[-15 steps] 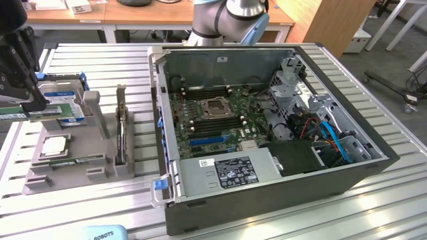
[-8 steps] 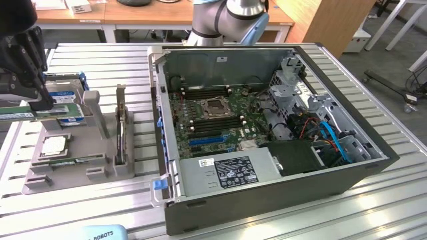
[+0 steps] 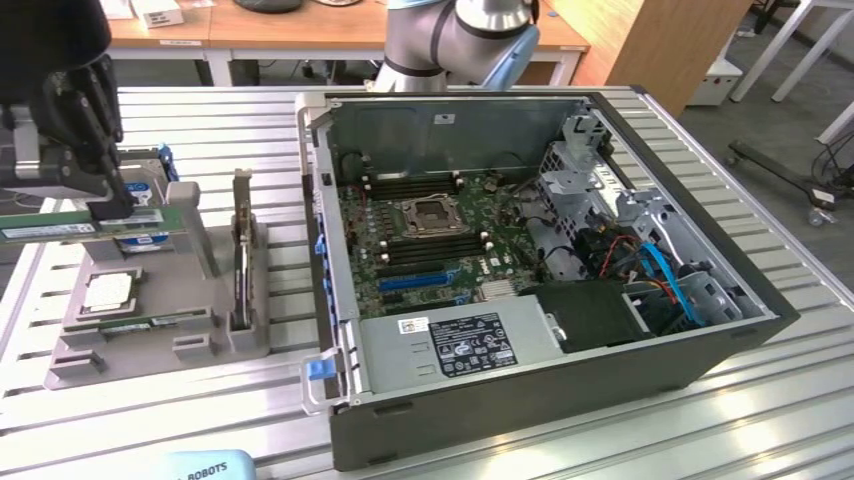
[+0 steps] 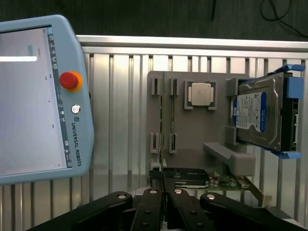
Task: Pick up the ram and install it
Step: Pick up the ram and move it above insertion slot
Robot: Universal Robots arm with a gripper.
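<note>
The ram (image 3: 51,230), a long green stick with a pale label, hangs level just above the grey parts holder (image 3: 160,300) at the exterior view's left. My black gripper (image 3: 112,212) comes down from above and is shut on the ram near its right end. In the wrist view my fingertips (image 4: 163,177) are pressed together over the holder (image 4: 192,130). The open computer case (image 3: 320,200) lies to the exterior view's right, its motherboard (image 3: 427,225) facing up with dark memory slots on both sides of the CPU socket (image 3: 430,215).
The holder also carries a square silver CPU (image 3: 107,290) (image 4: 200,93), a hard drive with a blue-white label (image 4: 262,115), an upright card (image 3: 243,250) and a second green stick (image 3: 140,323). A teach pendant (image 4: 38,96) lies beside the holder. Cables and a drive cage crowd the case's right side (image 3: 641,270).
</note>
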